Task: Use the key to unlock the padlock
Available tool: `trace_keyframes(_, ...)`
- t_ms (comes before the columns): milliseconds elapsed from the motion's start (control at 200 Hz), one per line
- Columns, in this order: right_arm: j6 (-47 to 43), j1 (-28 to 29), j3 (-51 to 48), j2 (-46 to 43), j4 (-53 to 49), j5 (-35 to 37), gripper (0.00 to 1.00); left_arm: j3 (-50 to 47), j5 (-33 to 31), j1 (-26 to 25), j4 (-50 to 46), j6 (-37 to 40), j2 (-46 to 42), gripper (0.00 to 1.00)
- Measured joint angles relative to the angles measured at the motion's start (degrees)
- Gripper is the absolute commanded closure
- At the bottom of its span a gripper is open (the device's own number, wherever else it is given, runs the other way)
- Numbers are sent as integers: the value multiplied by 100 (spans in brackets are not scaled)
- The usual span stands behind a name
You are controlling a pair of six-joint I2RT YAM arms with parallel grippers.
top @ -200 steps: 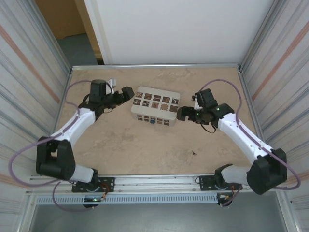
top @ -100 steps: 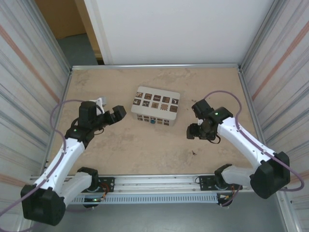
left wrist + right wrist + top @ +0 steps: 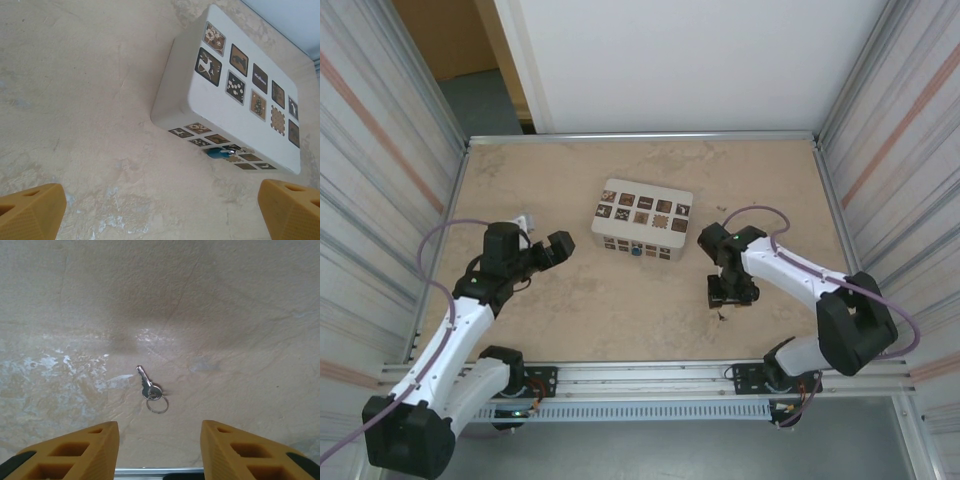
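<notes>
The padlock (image 3: 221,152), blue with a silvery part, sits against the near side wall of the white box (image 3: 240,95), low among the dark squares printed there. Whether it hangs from the box or only rests against it cannot be told. The box lies flat on the surface (image 3: 620,310), about midway between the two arms. The key (image 3: 149,388), on a small ring, lies flat on the surface well apart from the box, toward the near edge.

The right claw (image 3: 159,440) points down at the surface with its fingers partly apart and nothing between them. The key lies just beyond the fingertips, in line with the gap.

The left claw (image 3: 160,212) stands wide and holds nothing, to the left of the box and facing its near side.
</notes>
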Motion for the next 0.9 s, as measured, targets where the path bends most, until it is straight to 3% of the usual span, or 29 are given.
trace_keyframes(451,66,111,-188,627,345,-111,66,0,-31,39,-2,2,118,1)
trace_keyframes(897,168,186,-354,737,422,-164,67,0,-42,39,0,20,219,1)
